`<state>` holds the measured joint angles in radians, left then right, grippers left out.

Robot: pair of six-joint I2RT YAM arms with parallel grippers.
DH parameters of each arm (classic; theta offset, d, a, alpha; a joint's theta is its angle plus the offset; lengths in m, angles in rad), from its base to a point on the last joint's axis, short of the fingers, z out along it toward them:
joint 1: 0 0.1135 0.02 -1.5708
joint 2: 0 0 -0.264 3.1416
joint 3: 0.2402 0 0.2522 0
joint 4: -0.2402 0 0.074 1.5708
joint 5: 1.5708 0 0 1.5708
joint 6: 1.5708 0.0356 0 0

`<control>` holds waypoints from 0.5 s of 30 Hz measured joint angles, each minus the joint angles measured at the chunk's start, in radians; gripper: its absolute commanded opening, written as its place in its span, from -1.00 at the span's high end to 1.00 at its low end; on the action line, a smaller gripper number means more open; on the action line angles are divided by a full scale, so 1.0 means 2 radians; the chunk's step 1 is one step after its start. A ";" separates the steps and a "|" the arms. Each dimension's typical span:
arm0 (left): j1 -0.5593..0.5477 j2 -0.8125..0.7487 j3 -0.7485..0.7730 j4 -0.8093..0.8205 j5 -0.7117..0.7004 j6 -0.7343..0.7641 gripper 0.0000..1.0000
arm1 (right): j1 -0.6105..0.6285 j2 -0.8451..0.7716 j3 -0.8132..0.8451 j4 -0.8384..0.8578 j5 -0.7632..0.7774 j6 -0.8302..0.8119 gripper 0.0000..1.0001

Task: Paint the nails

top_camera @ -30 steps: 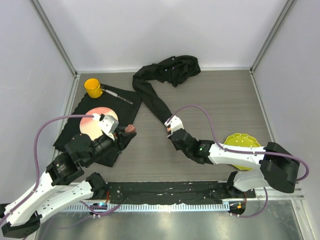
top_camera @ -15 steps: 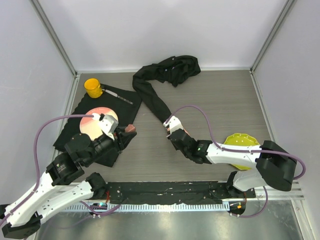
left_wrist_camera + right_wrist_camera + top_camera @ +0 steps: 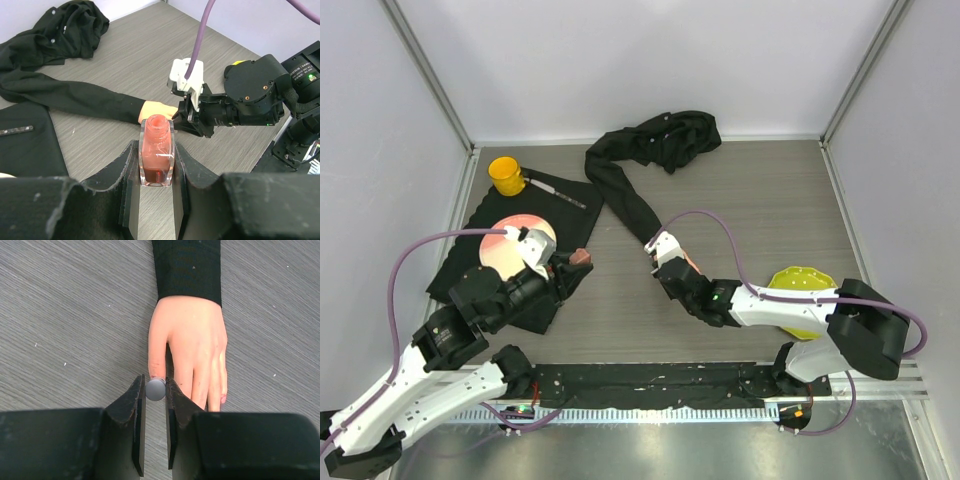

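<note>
An uncapped bottle of pinkish-red polish stands upright between the fingers of my left gripper, which is shut on it above the table. The pale mannequin hand lies flat, fingers toward my right arm, its black sleeve running away. My right gripper is shut on the round grey-white brush cap, seen end-on right at the thumb tip. A reddish nail shows on the little finger; the other nails are hidden by my fingers. In the top view the right gripper covers most of the hand.
The sleeve leads to a bundle of black cloth at the back. At the left, a black mat carries a yellow cup, a pink plate and a thin pen-like tool. A yellow-green dish sits by the right arm.
My right gripper has crept a little to the left and farther from its base along the hand, cap still in it. The left arm and bottle have not moved.
</note>
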<state>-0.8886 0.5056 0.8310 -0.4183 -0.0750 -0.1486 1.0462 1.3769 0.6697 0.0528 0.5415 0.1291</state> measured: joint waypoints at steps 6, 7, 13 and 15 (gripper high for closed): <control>0.003 0.000 0.000 0.000 0.002 0.000 1.00 | 0.000 0.000 0.000 0.000 0.000 0.000 0.98; 0.003 0.000 0.000 0.000 0.003 0.000 1.00 | 0.000 0.000 0.000 0.000 0.000 0.000 0.98; 0.004 0.000 -0.001 0.000 0.006 0.000 1.00 | 0.000 0.009 0.003 0.003 0.002 -0.001 0.98; 0.005 0.000 -0.001 0.000 0.008 0.000 1.00 | 0.000 0.010 0.004 0.004 0.003 -0.001 0.97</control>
<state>-0.8791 0.5056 0.8295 -0.4179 -0.0597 -0.1490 1.0462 1.3972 0.6773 0.0608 0.5468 0.1276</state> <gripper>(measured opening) 0.293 0.204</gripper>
